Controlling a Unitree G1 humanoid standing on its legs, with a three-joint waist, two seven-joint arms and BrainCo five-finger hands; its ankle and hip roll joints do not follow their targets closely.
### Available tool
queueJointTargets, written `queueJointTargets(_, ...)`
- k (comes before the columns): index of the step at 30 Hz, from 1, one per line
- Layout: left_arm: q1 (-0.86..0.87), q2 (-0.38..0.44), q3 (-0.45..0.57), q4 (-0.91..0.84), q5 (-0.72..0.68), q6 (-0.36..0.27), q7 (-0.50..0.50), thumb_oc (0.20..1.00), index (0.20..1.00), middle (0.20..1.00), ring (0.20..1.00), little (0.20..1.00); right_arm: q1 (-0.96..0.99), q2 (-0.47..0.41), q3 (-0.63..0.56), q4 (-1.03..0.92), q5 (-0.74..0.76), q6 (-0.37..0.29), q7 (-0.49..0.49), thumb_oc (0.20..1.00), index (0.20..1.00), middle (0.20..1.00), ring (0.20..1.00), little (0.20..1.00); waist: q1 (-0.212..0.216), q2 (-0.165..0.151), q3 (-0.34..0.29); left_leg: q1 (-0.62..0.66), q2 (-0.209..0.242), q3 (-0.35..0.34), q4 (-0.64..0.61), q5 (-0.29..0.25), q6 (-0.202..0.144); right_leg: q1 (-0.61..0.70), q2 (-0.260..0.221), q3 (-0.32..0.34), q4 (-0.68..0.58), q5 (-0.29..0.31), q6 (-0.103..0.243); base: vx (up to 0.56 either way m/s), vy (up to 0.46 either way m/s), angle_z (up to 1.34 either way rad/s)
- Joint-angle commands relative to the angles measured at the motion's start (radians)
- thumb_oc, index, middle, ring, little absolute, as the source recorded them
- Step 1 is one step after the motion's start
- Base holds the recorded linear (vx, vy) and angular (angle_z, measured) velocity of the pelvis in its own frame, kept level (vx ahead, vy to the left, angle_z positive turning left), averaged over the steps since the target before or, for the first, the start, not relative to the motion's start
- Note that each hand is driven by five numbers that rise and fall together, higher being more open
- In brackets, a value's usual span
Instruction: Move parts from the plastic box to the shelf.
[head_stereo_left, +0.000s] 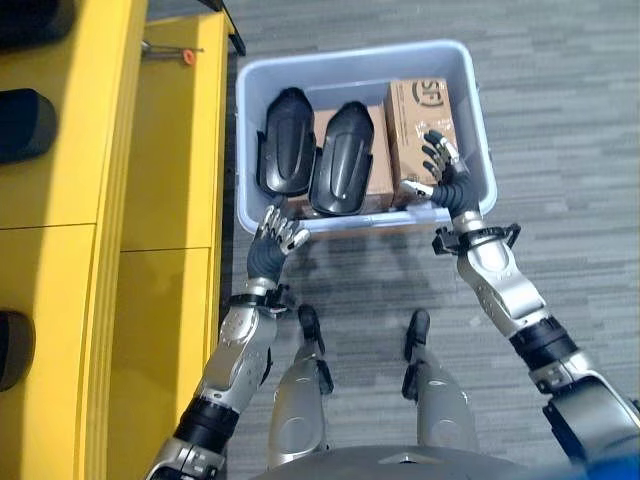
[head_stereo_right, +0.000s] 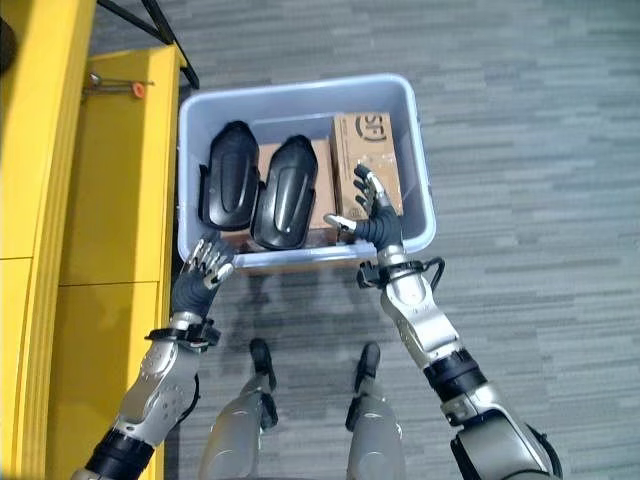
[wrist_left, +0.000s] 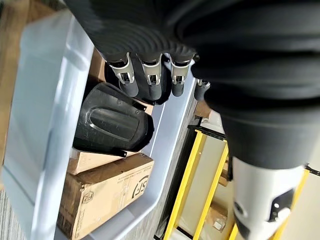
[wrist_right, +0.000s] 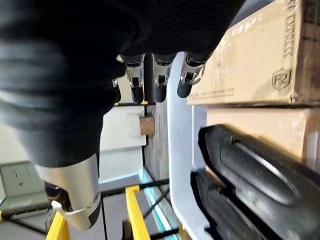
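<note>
We see a pale blue plastic box (head_stereo_left: 470, 120) on grey carpet (head_stereo_left: 570, 100), just beside a yellow shelf (head_stereo_left: 170, 150) on the robot's left. Inside the box lie two black moulded parts (head_stereo_left: 288, 140) (head_stereo_left: 343, 158) side by side, resting on a flat cardboard box (head_stereo_left: 375, 180), with a second cardboard box (head_stereo_left: 420, 125) at the right side.

Both arms reach forward and down to the box's near wall. Our left hand (head_stereo_left: 277, 233) is at the near left corner of the rim, fingers open and fairly straight, gripping nothing; in the left wrist view the fingertips (wrist_left: 152, 85) hang above the rim with a black part (wrist_left: 112, 122) just beyond. Our right hand (head_stereo_left: 440, 165) is over the near right corner, wrist bent up, fingers spread and fairly straight over the right cardboard box, thumb out toward the rim; we can't tell if it touches. It holds nothing. In the right wrist view its fingers (wrist_right: 161, 82) hang apart beside the box wall.

Both parts are in the box, none in hand.
</note>
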Motion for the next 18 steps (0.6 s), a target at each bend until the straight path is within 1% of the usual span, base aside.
queueJointTargets(1,-0.015,0.06,0.022,-0.028,0.012,-0.06,0.038,1.0,1.0,1.0,1.0,1.0,-0.114,0.05,-0.022,-0.007,-0.032,-0.054,-0.057,1.0,1.0,1.0,1.0,1.0,0.024,-0.069,-0.012,0.042,-0.011,-0.029,0.069,-0.117,-0.036,-0.051,-0.053,-0.007,0.068,0.005,0.062,-0.01,-0.061,-0.05)
queueJointTargets(4,-0.044,0.052,0.017,-0.019,0.015,-0.064,0.058,1.0,1.0,1.0,1.0,1.0,-0.166,0.065,-0.027,0.018,-0.037,-0.061,-0.09,1.0,1.0,1.0,1.0,1.0,0.027,-0.068,0.007,0.021,-0.006,-0.024,0.073,-0.118,-0.038,-0.089,-0.051,0.001,0.083,0.003,0.061,-0.01,-0.03,-0.1)
queueJointTargets(8,-0.094,0.037,0.004,-0.007,0.023,-0.071,0.092,1.0,1.0,1.0,1.0,1.0,-0.23,0.1,-0.037,0.062,-0.03,-0.072,-0.13,1.0,1.0,1.0,1.0,1.0,0.031,-0.067,0.045,-0.019,-0.009,-0.026,0.083,-0.123,-0.038,-0.135,-0.053,0.01,0.1,0.006,0.063,-0.02,-0.02,-0.03)
queueJointTargets(9,-0.112,0.032,0.004,-0.007,0.027,-0.075,0.106,1.0,1.0,1.0,1.0,1.0,-0.247,0.115,-0.042,0.078,-0.028,-0.077,-0.143,1.0,1.0,1.0,1.0,1.0,0.03,-0.07,0.064,-0.046,-0.014,-0.022,0.088,-0.102,-0.029,-0.156,-0.06,0.003,0.098,0.029,0.052,0.01,-0.01,0.06)
queueJointTargets(10,-0.113,0.029,0.002,-0.007,0.029,-0.075,0.109,1.0,1.0,1.0,1.0,1.0,-0.249,0.12,-0.044,0.08,-0.029,-0.078,-0.145,1.0,1.0,1.0,1.0,1.0,0.032,-0.066,0.064,-0.037,-0.014,-0.034,0.087,-0.123,-0.037,-0.151,-0.058,0.006,0.106,0.009,0.063,0.0,0.0,0.0)
queueJointTargets(18,-0.13,0.027,0.004,-0.014,0.045,-0.081,0.137,1.0,1.0,1.0,1.0,1.0,-0.244,0.153,-0.032,0.076,-0.012,-0.087,-0.144,1.0,1.0,1.0,1.0,1.0,0.04,-0.068,0.099,-0.072,-0.027,-0.054,0.1,-0.128,-0.03,-0.165,-0.068,-0.004,0.109,0.012,0.056,0.01,0.004,0.05)
